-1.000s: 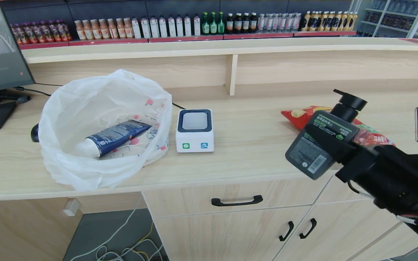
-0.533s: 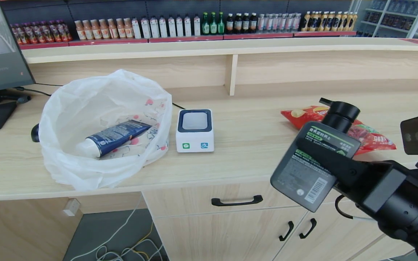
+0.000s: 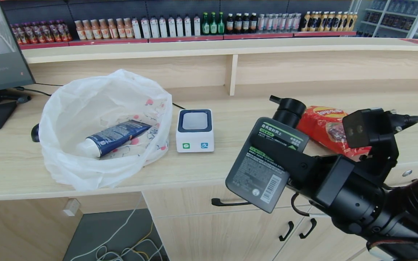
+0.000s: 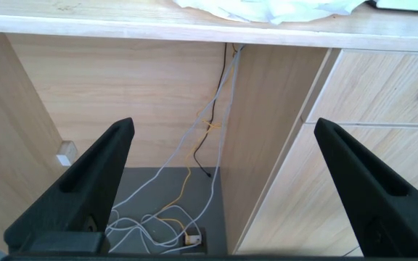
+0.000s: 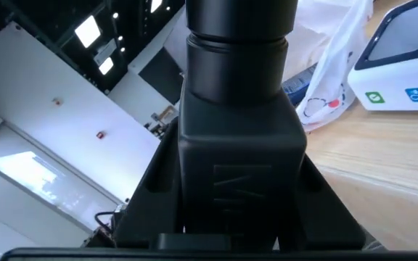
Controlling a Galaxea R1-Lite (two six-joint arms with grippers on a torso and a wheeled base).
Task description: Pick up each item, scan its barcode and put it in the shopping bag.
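Right jaws clench the bottle (image 3: 252, 174) at lower right of the head view, over the front edge of the table (image 3: 230, 127), barcode (image 3: 266, 184) facing up. Scanning is in hand: next likely needs the barcode turned down over the scanner (image 3: 195, 130), centre. Left jaws gape, empty.

The right pincer (image 3: 281, 159) carries the bottle (image 3: 254, 174) leftward from over the right end of the table (image 3: 209, 163) toward the scanner (image 3: 195, 130) and nearer the camera; the bottle now overhangs the table's front edge, hiding the right end of the drawer handle (image 3: 223, 203)
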